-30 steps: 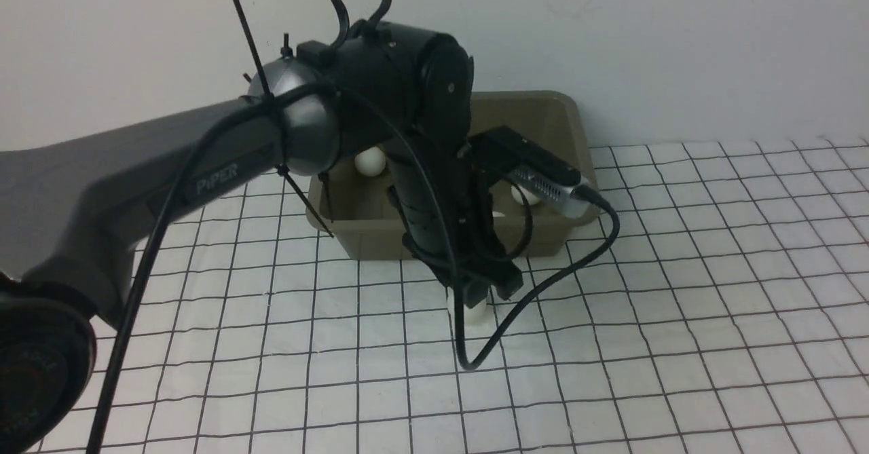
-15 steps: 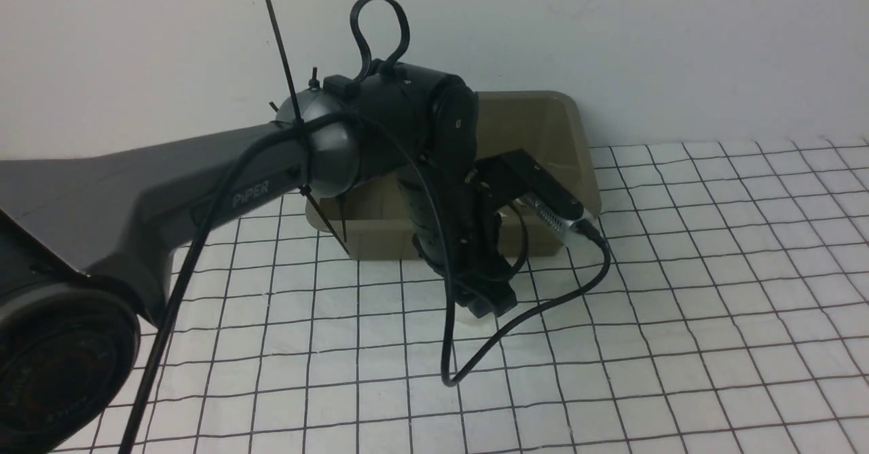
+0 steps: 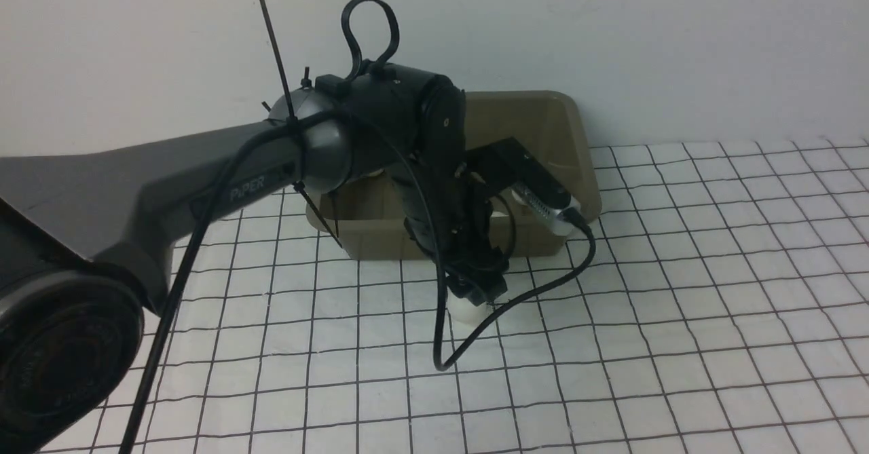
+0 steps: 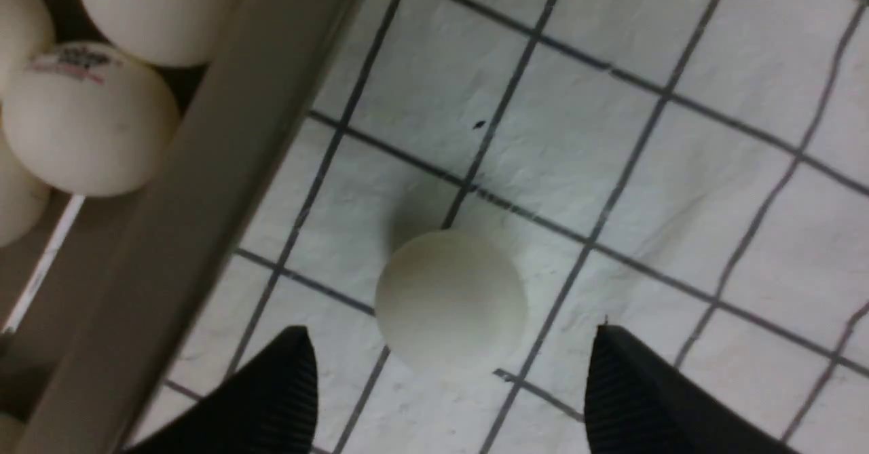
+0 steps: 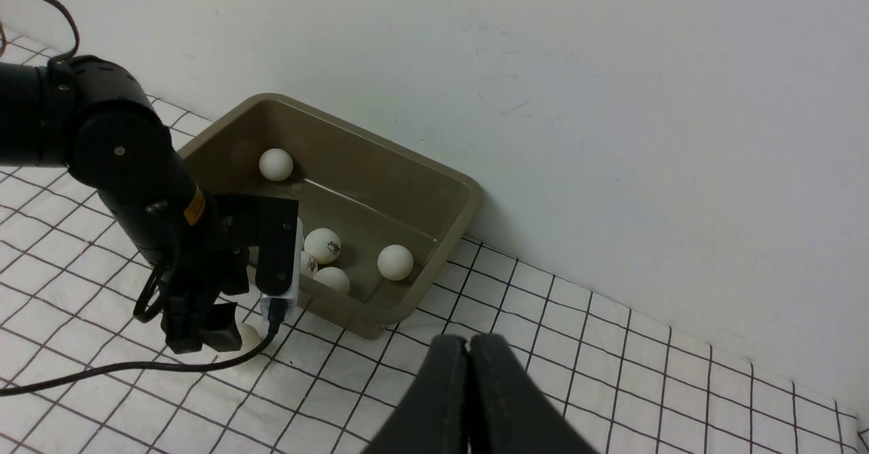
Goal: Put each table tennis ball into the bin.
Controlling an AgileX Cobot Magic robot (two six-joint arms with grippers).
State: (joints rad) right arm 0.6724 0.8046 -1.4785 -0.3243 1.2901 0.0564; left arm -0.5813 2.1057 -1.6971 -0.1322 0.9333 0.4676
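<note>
Your left gripper [image 4: 451, 335]: jaws wide, above one table tennis ball [image 4: 451, 291], not touching | that ball: on gridded cloth [image 4: 679, 67], just beside bin [image 5: 380, 138] | other balls [image 5: 322, 245]: in bin | right gripper [image 5: 468, 349]: jaws pressed together, empty

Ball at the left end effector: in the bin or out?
Out. The ball lies on the grid cloth just outside the bin, below the left end effector's open jaws, not gripped.
</note>
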